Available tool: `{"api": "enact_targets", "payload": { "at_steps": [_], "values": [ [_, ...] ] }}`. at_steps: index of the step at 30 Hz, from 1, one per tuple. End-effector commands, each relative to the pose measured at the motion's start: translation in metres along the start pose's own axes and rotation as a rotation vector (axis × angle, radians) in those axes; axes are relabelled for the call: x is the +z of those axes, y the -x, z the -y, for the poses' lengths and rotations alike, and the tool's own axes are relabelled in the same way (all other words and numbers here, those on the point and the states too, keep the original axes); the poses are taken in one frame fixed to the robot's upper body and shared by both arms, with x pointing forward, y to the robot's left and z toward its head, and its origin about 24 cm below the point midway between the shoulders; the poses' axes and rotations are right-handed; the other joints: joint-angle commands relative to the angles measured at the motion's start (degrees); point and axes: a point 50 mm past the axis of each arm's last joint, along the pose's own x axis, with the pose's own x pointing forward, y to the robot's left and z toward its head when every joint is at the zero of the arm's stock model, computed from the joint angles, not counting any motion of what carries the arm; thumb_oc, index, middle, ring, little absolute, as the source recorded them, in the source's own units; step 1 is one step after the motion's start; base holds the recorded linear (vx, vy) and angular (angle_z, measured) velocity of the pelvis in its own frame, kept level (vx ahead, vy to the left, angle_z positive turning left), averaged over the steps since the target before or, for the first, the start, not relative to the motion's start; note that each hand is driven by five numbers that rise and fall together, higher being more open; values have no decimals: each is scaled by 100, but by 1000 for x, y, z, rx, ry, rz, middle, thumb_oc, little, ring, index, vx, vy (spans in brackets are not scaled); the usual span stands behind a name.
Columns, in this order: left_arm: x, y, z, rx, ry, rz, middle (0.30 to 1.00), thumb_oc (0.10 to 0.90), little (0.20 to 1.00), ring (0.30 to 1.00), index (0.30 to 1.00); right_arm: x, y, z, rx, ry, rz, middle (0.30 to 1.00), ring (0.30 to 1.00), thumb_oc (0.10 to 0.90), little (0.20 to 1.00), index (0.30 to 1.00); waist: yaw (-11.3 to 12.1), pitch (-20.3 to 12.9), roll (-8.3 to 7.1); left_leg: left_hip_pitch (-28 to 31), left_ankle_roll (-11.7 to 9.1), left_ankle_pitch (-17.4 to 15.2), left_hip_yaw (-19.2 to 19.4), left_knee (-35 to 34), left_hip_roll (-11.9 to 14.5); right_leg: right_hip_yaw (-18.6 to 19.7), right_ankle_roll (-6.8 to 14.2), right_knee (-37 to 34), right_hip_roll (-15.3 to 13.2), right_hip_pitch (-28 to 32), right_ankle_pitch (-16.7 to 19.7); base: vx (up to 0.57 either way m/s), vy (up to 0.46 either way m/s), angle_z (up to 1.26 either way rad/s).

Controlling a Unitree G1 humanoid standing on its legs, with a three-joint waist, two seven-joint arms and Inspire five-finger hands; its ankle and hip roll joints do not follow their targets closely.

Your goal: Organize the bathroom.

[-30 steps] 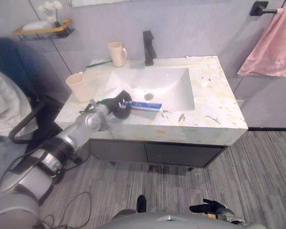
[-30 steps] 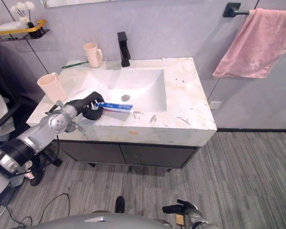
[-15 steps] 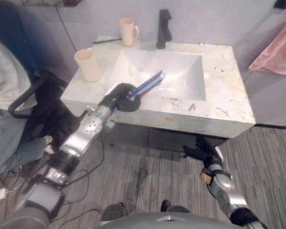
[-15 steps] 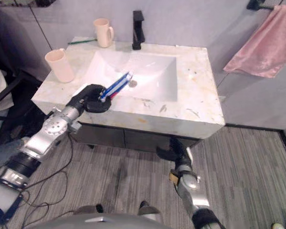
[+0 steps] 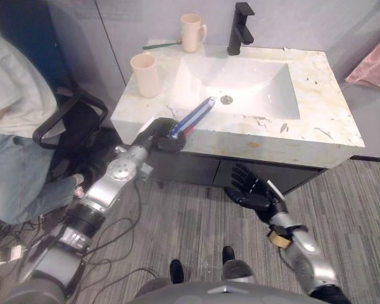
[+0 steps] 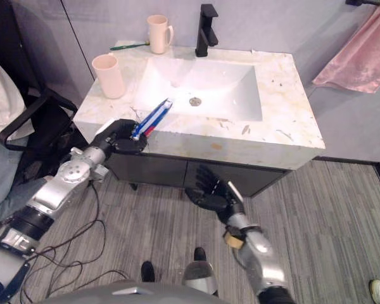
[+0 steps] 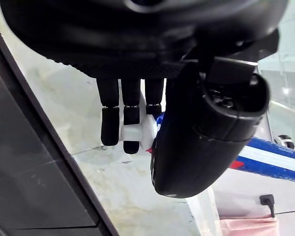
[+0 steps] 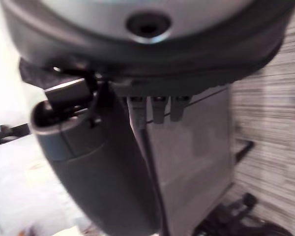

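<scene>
Marble counter (image 5: pixel 316 120) bears two empty-looking cups; left hand (image 5: pixel 157 134) grips toothpaste tube (image 5: pixel 193 117), right hand (image 5: pixel 250 190) spread open.

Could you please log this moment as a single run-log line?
left hand: shut on toothpaste tube, lifted over counter front edge | right hand: open, in front of the counter | two cups on counter

The toothpaste tube's (image 5: pixel 191 118) lower end is hidden — inside the left hand (image 5: pixel 157 135).

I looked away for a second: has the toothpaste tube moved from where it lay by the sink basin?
Yes. The left hand has lifted the toothpaste tube off the counter; it lay flat by the drain and now tilts up above the front left edge.
</scene>
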Motion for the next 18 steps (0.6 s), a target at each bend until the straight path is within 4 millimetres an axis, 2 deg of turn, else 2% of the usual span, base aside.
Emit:
{"api": "enact_targets", "payload": {
  "at_steps": [1,4,5,7,8,9,10,12,13,18],
  "values": [
    [53,5,-23,67,21,314,300,400,300,300,300,71,3,-19,164,150,355,900,900,800,900,900,85,-429,-22,264,79,-582,433,0,292,-102,114,-75,-126,-1006,1249,-121,44,-28],
    [51,6,-25,68,19,306,300,400,300,300,300,92,7,-25,213,197,439,900,900,800,900,900,55,-404,-14,232,137,-548,440,0,297,85,66,254,8,-1065,1099,-111,44,-21],
    [50,6,-26,63,20,299,300,400,300,300,300,115,12,-25,235,244,516,900,900,800,900,900,39,-411,2,159,177,-490,450,0,323,247,-14,505,198,-984,851,-140,26,-12],
    [51,6,-26,68,25,300,300,400,300,300,300,133,16,-26,265,295,585,900,900,800,900,900,43,-437,-1,98,190,-459,473,0,338,300,-65,512,316,-881,677,-108,24,-12],
    [51,5,-21,73,41,297,300,400,300,300,300,154,21,-29,291,317,657,900,900,800,900,900,84,-484,-30,79,199,-480,462,0,305,315,-93,291,363,-700,544,-34,18,-11],
    [51,4,-19,72,48,296,300,400,300,300,300,158,22,-30,299,319,674,900,900,800,900,900,96,-489,-36,82,204,-487,455,0,294,315,-96,244,367,-654,527,-16,6,-9],
    [49,3,-14,71,77,295,300,400,300,300,300,175,26,-35,323,350,739,900,900,800,900,900,118,-522,-46,94,205,-500,407,0,287,416,-105,63,426,-538,498,-5,-2,-13],
    [49,3,-12,78,95,301,300,400,300,300,300,187,30,-42,353,366,802,900,900,800,900,900,125,-530,-46,120,204,-513,415,0,289,451,-100,27,423,-523,542,-5,13,-12],
    [53,2,-10,94,126,313,300,400,300,300,300,203,36,-52,394,373,864,900,900,800,900,900,131,-557,-27,141,209,-533,406,0,287,507,-114,-52,469,-497,473,1,28,-9],
    [71,-3,-17,144,205,367,300,400,300,300,300,234,39,-71,442,381,985,900,900,800,900,900,187,-627,2,198,220,-575,356,0,251,591,-112,-101,524,-444,437,18,35,-4]
  ]
}}
